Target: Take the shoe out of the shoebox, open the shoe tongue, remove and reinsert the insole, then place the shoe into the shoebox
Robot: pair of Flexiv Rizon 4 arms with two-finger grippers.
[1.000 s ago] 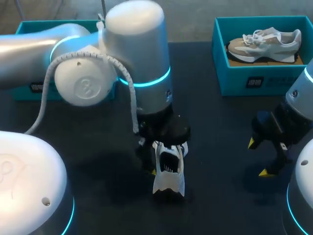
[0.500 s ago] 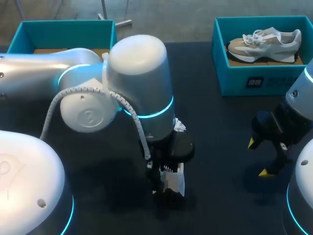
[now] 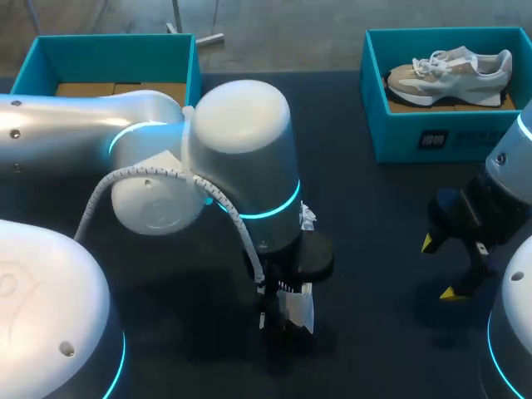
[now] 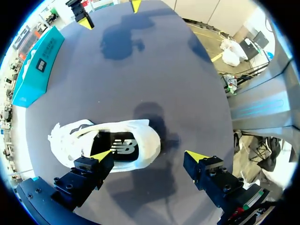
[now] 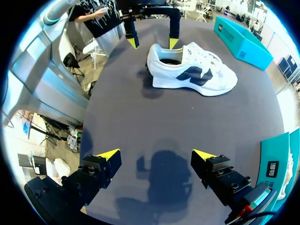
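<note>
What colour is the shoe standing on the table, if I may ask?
The shoe is white with a dark side panel, best seen in the right wrist view.

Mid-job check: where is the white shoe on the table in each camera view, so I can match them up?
Head view: white shoe lower middle, mostly hidden beneath the left arm.
Left wrist view: under the left tool, one finger at its opening.
Right wrist view: ahead of the right tool, standing on its sole.
Shared landmark: teal shoebox holding the other shoe, beside the right tool in both wrist views.
</note>
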